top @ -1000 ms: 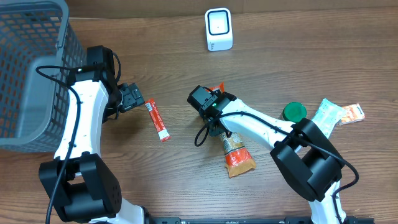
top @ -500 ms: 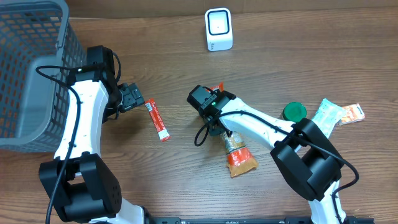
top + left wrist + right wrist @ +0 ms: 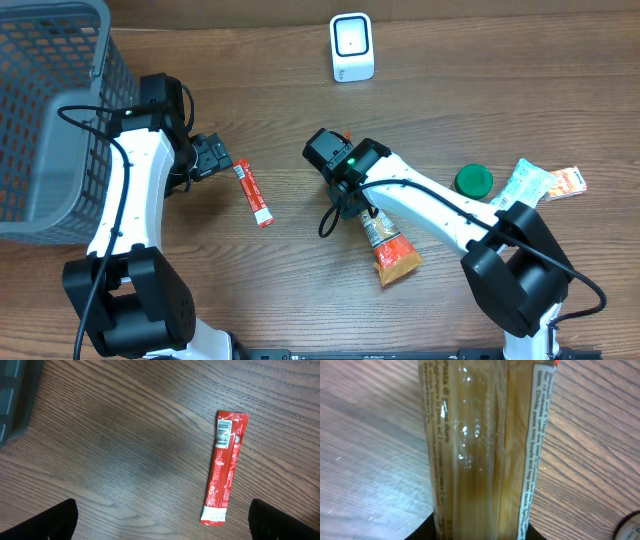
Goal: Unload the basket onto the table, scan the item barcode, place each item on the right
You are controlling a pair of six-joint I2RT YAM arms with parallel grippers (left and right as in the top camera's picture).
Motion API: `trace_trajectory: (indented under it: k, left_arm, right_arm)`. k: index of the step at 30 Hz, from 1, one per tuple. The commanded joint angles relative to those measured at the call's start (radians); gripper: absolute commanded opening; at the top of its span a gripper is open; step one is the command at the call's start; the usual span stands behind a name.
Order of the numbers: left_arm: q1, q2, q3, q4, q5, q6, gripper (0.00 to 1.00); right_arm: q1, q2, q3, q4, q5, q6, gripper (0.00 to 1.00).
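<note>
- Wooden bench [image 3: 500,90] bears a clear, orange-ended pasta packet [image 3: 389,247] with a white label strip.
- Right pincer [image 3: 480,532] grasps the packet, which stretches ahead of it.
- Its far end has shifted only slightly since earlier.
- Left pincer [image 3: 162,522] gapes, red sachet [image 3: 224,467] ahead.

- One wooden table [image 3: 260,290].
- Two robot arms: a left arm [image 3: 125,200] and a right arm [image 3: 430,205], both white with black joints.
- One grey mesh basket [image 3: 118,75].
- One white scanner [image 3: 352,47].
- One red stick sachet [image 3: 253,193] [image 3: 225,467].
- One pasta packet [image 3: 388,245] [image 3: 480,445], clear with orange ends.
- One round green lid [image 3: 472,181].
- Two small snack packets, lying together: a pale green packet [image 3: 522,185] and an orange packet [image 3: 563,182].
</note>
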State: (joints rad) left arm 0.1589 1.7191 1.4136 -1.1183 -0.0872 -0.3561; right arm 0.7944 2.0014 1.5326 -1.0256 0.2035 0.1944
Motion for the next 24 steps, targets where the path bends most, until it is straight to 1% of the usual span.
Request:
trace_trajectory:
  k: [1, 8, 12, 16, 18, 19, 20, 24]
  left_arm:
    - [-0.002, -0.011, 0.010, 0.001, -0.006, 0.008, 1.00]
    - [-0.002, -0.011, 0.010, 0.001, -0.006, 0.008, 1.00]
    - [-0.002, -0.011, 0.010, 0.001, -0.006, 0.008, 1.00]
    - [-0.002, -0.011, 0.010, 0.001, -0.006, 0.008, 1.00]
    - [-0.002, -0.011, 0.010, 0.001, -0.006, 0.008, 1.00]
    - [-0.002, -0.011, 0.010, 0.001, -0.006, 0.008, 1.00]
    - [-0.002, -0.011, 0.010, 0.001, -0.006, 0.008, 1.00]
    - [-0.002, -0.011, 0.010, 0.001, -0.006, 0.008, 1.00]
  right_arm:
    - [0.002, -0.055, 0.017, 0.002, -0.026, -0.047, 0.04]
    - [0.003, -0.055, -0.029, 0.035, -0.026, -0.066, 0.04]
    - [0.003, -0.055, -0.094, 0.095, -0.024, -0.073, 0.04]
    - [0.003, -0.055, -0.161, 0.162, -0.022, -0.073, 0.07]
    - [0.003, -0.055, -0.177, 0.174, -0.022, -0.073, 0.11]
    - [0.003, -0.055, -0.179, 0.174, -0.022, -0.073, 0.22]
    - [0.003, -0.055, -0.179, 0.175, -0.022, -0.073, 0.24]
    - [0.003, -0.055, -0.179, 0.177, -0.021, -0.073, 0.27]
